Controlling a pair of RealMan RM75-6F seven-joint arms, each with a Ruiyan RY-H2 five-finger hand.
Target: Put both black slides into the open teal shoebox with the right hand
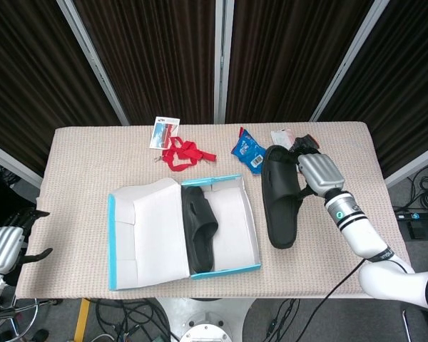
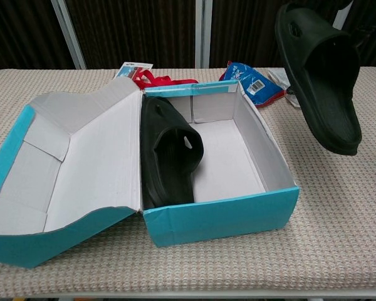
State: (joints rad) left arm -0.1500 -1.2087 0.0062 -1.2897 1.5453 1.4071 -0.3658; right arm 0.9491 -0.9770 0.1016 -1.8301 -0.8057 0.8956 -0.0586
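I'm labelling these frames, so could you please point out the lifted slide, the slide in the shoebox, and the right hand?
lifted slide (image 2: 323, 81), chest view, on its footbed.
slide in the shoebox (image 1: 198, 226), head view, on its strap.
right hand (image 1: 315, 173), head view, on its back.

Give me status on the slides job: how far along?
Halfway. Done: one black rubber slide stands on its edge inside the open teal cardboard shoebox, against its left wall. In hand: the right hand holds the second black slide lifted clear of the table, right of the box. Left: carry it over the box, set it in the free white floor, release.
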